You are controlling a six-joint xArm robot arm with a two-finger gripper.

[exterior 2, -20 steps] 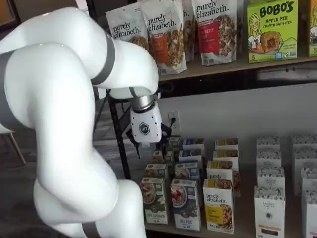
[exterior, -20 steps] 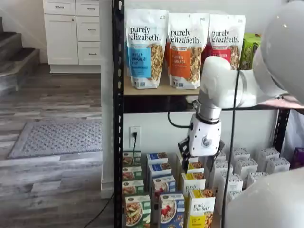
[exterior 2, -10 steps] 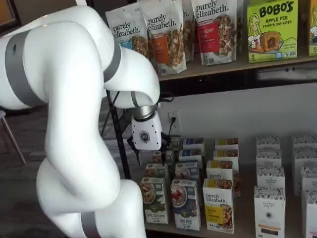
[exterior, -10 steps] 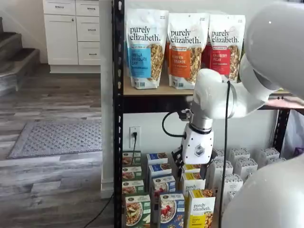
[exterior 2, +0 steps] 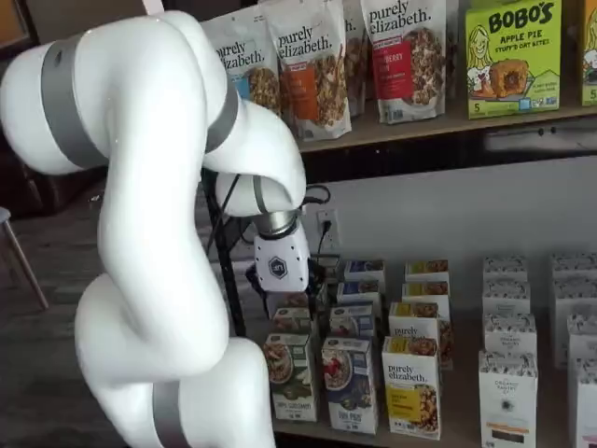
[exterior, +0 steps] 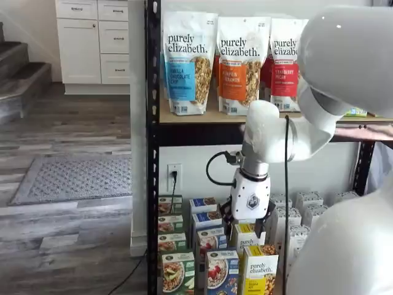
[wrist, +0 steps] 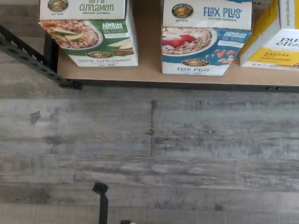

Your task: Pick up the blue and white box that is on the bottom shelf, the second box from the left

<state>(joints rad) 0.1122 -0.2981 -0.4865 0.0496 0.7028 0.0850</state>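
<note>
Jaws stand wide apart, hanging above the rows of boxes; the blue and white box (exterior 2: 350, 385) stands lower, nearer the front of the bottom shelf (wrist: 149, 74).

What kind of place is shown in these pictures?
Probably a home set up as a mock shop: a black rack holds granola bags and rows of cereal boxes, with white cabinets and stairs behind.

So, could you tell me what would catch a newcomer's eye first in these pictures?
The bulky glossy white robot arm fills the foreground in both shelf views, its white gripper hanging over the rows of boxes on the bottom shelf. Next come the big Purely Elizabeth granola bags on the tan board above. In the wrist view, the blue and white Flax Plus box stands between a green-and-white box and a yellow one.
</note>
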